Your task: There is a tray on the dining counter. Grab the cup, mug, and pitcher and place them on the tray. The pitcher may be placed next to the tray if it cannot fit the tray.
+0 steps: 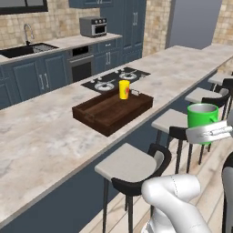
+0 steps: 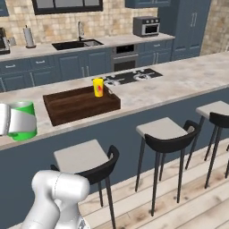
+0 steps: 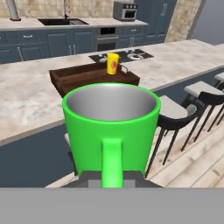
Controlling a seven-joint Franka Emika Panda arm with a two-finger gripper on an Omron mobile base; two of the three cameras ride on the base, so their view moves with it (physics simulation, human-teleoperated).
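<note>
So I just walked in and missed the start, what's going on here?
The robot arm is holding the green mug upright by its handle, out over the stools and short of the counter. The yellow cup already stands in the far corner of the wooden tray on the counter. The mug hasn't reached the tray yet.

The mug (image 3: 111, 127) hides the gripper's fingertips in the hand view (its base is cut off by the lower edge). In the right base view, the hand covers the mug's left side. The picture on the cup (image 2: 98, 87) is too small to make out.
</note>
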